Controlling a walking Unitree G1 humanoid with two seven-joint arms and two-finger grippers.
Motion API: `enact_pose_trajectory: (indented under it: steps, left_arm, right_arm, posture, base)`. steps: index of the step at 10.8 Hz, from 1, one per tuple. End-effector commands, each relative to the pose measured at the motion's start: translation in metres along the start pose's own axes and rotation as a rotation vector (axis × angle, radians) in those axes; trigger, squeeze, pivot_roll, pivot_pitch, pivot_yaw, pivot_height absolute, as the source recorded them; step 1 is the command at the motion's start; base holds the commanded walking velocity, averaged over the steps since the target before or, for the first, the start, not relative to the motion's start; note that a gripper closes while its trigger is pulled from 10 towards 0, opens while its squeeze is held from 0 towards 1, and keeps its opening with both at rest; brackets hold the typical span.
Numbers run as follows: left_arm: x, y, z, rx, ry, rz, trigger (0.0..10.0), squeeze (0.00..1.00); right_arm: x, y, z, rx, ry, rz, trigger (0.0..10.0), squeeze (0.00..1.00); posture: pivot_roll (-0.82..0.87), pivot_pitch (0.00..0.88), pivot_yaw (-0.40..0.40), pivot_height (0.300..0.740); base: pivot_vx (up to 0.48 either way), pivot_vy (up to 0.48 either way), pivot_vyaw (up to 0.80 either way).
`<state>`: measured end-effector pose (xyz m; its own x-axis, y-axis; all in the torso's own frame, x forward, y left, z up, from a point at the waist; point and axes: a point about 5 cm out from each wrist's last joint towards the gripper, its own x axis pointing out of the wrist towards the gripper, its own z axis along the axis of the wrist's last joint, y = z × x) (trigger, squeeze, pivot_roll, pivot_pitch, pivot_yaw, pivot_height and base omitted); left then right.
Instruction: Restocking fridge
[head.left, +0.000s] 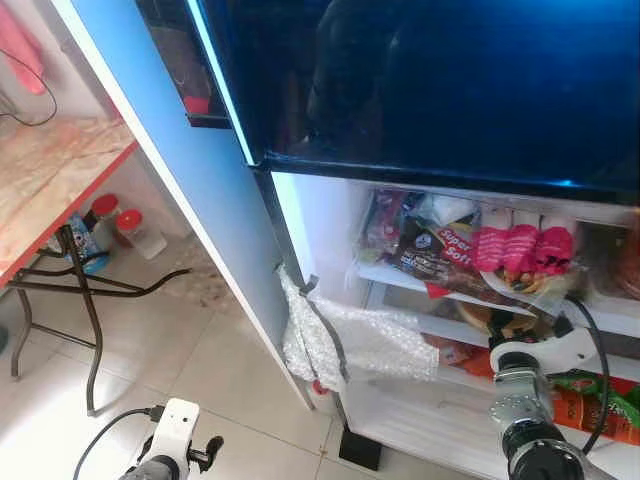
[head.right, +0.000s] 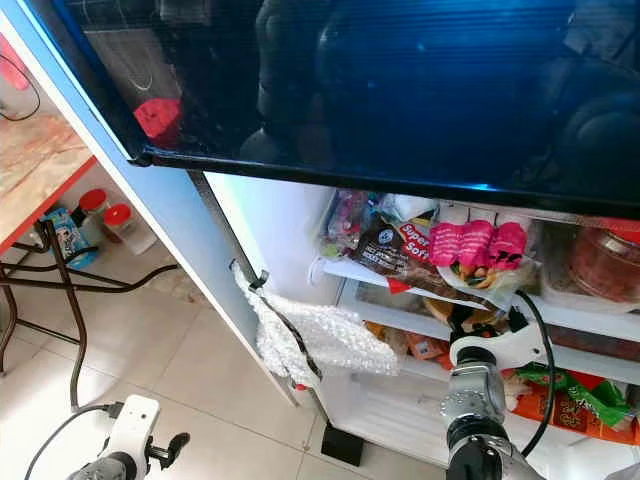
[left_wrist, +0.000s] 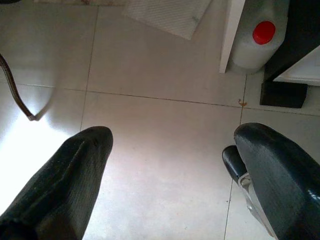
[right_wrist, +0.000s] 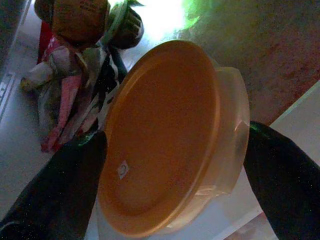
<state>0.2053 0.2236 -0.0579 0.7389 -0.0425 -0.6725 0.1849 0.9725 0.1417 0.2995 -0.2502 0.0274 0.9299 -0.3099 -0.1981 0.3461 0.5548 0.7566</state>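
Scene: fridge (head.left: 300, 230) stands with its lower compartment open; the robot faces the shelves from the front, tiled floor (head.left: 150, 370) below.

Task thing: round container with an orange lid (right_wrist: 165, 135), clear plastic body, seen close in the right wrist view. It sits tilted between the two black fingers (right_wrist: 55, 195), inside the fridge on a middle shelf (head.right: 590, 320), under the shelf of packets.

Right gripper (head.right: 478, 322): reached into the fridge, fingers spread about as wide as the container, one at each side of its rim. Whether the pads press on it or merely flank it, I cannot tell; contact looks likely, no squeeze visible.

Left gripper (left_wrist: 170, 165): hangs low over the floor, fingers wide apart, holding nothing. A white jug with a red cap (left_wrist: 260, 40) stands on the floor ahead of it, beside the fridge base.

Neighbours: a dark brown "Super Soft" packet and pink-and-white packets (head.left: 500, 250) on the shelf above; orange and green bags (head.right: 570, 400) on the shelf below; a wad of bubble wrap (head.left: 350, 335) taped to the fridge's front edge.

Handling, judged: rigid but thin-walled plastic, smooth, probably slippery; weight unknown, contents hidden by the lid.

Grip point, judged: across the diameter at the body wall just under the lid rim, not on the lid itself, which could pop off.

Risk, judged: tilt may let it slide off the pads; keep it level.
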Motion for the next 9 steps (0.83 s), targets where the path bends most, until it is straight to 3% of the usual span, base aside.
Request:
enact_pose_trajectory:
  steps: [1,2,9]
  left_arm:
    - [-0.004,0.008,-0.009,0.011,0.030,0.017,10.0,0.00]
    - [-0.004,0.008,-0.008,0.011,0.029,0.017,10.0,0.00]
    - [-0.003,0.007,-0.006,0.004,0.023,0.017,10.0,0.00]
  right_arm:
    - [0.008,0.022,0.001,-0.050,0.007,0.113,10.0,1.00]
    - [0.007,0.022,0.000,-0.071,0.017,0.115,10.0,0.01]
    - [-0.003,-0.014,0.031,-0.088,-0.174,-0.087,10.0,0.00]
  posture:
    - [-0.17,0.045,0.178,0.740]
    - [-0.17,0.046,0.178,0.740]
    - [-0.18,0.064,0.180,0.740]
  base:
    - [0.000,0.000,0.00]
    - [0.000,0.000,0.00]
    - [0.000,0.000,0.00]
